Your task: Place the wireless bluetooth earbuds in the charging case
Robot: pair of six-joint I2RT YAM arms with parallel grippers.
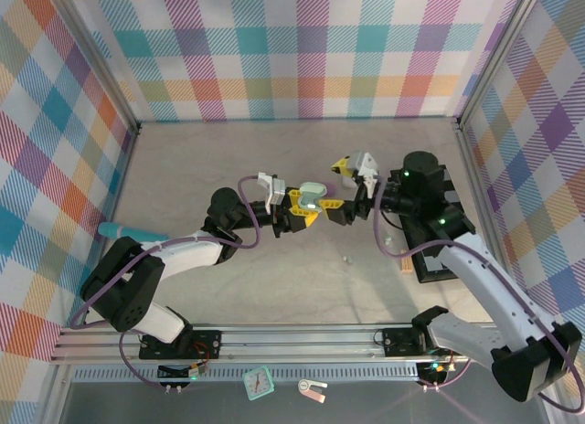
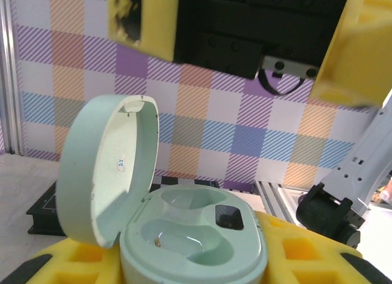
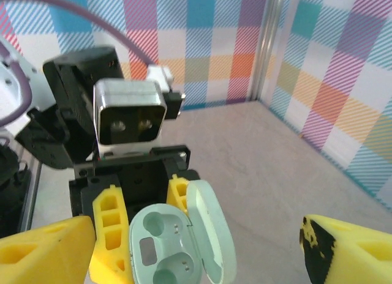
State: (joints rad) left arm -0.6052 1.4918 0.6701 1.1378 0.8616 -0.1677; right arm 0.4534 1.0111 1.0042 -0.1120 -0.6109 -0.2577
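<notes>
Charging case [image 2: 184, 235]: one, pale green, smooth matte plastic, pebble-shaped. It is over the middle of the table, clamped in the left gripper.
Lid [image 2: 104, 168]: one, a rounded shell hinged to the case, standing open.
Wells: two glossy moulded hollows in the case body, with one small dark rectangular window [image 2: 229, 217] beside them. Nothing sits in the hollows.
Left gripper [image 1: 309, 207]: closed on the charging case, whose body is wedged between its two blocky yellow fingers [image 3: 110, 229]. These look foam-like and are pierced with square holes.
Left arm: rises at the near left corner with its elbow folded. The forearm stretches rightward to the table's middle. It has a white shell, black joints and a looped purple cable.
Right gripper [image 1: 354, 168]: jaws spread wide, facing the case's open side. It is near the case but apart from it. It has two yellow fingers [image 3: 343, 253], one chipped dark at the tip.
Right arm: rises at the near right corner, runs along the right edge, and bends leftward at its black wrist.
Table [image 1: 302, 296]: pale, faintly speckled, flat.
Walls: three, in a pastel check.
Teal cylinder [image 1: 119, 229]: one, rounded, by the left edge.
Black plate [image 1: 430, 259]: one, flat, by the right edge.
Pale dots [image 1: 345, 258]: two, on bare table right of centre, too small to identify.
</notes>
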